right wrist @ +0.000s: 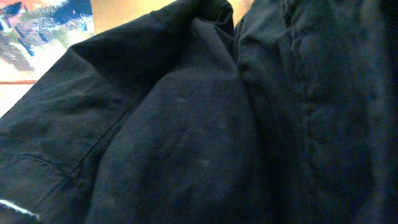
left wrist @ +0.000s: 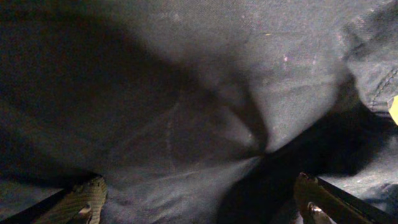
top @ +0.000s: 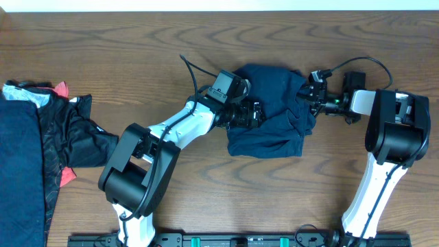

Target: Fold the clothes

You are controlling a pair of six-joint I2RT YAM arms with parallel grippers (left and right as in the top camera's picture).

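Observation:
A navy garment [top: 271, 113] lies crumpled in the middle of the wooden table [top: 137, 48]. My left gripper [top: 250, 113] is at its left edge. In the left wrist view its two fingers [left wrist: 199, 208] stand wide apart with navy cloth [left wrist: 186, 93] spread between and ahead of them. My right gripper [top: 312, 99] is at the garment's right edge, where the cloth bunches up toward it. In the right wrist view the navy cloth [right wrist: 199, 124] fills the frame and hides the fingers.
A pile of other clothes lies at the table's left edge: a dark blue piece [top: 20, 158] and a black piece with red trim [top: 79, 137]. A black rail [top: 240, 240] runs along the front edge.

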